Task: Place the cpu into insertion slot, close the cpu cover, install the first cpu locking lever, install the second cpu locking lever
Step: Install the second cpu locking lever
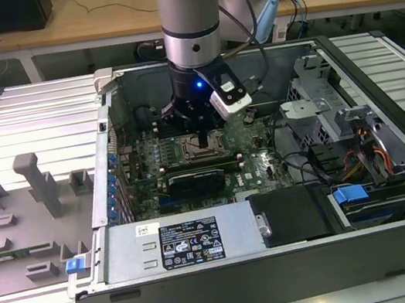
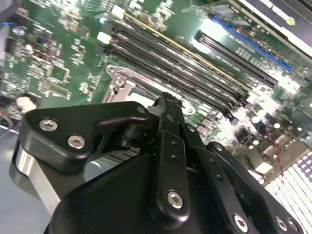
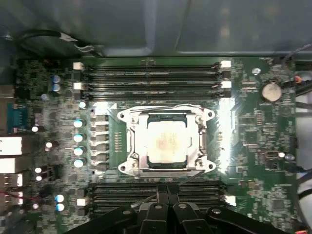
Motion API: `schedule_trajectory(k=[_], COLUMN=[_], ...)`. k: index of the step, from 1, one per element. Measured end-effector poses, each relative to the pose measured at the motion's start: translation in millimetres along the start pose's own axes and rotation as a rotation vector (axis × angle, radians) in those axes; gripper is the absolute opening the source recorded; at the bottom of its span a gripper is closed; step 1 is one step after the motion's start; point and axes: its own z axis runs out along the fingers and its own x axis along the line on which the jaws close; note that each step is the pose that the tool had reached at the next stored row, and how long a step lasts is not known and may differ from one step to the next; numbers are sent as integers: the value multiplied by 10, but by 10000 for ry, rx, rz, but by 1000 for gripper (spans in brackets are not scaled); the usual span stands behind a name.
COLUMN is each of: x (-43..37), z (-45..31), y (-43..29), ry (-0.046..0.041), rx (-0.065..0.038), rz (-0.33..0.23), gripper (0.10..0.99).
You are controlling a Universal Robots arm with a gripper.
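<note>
The cpu (image 3: 168, 144), a pale silvery square, lies flat in the socket in the middle of the green motherboard. The cpu cover (image 3: 132, 146), a grey metal frame, lies down around it, and the chip shows through its window. A thin wire lever (image 3: 161, 107) runs along one side of the frame. My gripper (image 3: 168, 191) hovers just beside the socket's edge with its black fingers together and nothing between them. In the second wrist view the gripper (image 2: 168, 101) points down at the frame's corner (image 2: 118, 80). In the exterior view the gripper (image 1: 205, 135) hangs right over the socket (image 1: 201, 150).
Memory slots (image 3: 151, 73) run on both sides of the socket. A long black card (image 1: 199, 177) lies just in front of it. The power supply (image 1: 194, 239), a drive cage (image 1: 338, 120) with cables and the case walls box the board in. Grey fixtures (image 1: 29, 190) stand at the exterior view's left.
</note>
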Motion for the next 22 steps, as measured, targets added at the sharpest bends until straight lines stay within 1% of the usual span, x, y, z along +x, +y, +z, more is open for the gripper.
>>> schedule_trajectory(k=[1, 2, 3, 6, 7, 9, 12, 13, 14, 16, 17, 18, 19, 20, 22], x=[-3, -5, -6, -6, -4, 8, 42, 48, 56, 68, 75, 80, 88, 95, 96], z=[0, 1, 0, 2, 6, 14, 34, 38, 42, 49, 53, 55, 58, 64, 64], y=[-1, -2, -3, -3, -10, -29, -82, -93, -109, -135, -153, -167, -189, -210, -215], ry=[162, 296, 382, 382, 370, 351, 322, 314, 301, 279, 265, 252, 232, 210, 210], rx=[-7, -12, -18, -24, -85, -170, -395, -453, -553, -711, -809, -875, -970, -1044, -1051], rz=[4, 6, 8, 9, 6, 5, 1, -1, -6, -10, -12, -13, -16, -19, -19], gripper=[106, 106, 106, 106, 106, 106, 106, 106, 106, 106, 106, 106, 106, 106, 106])
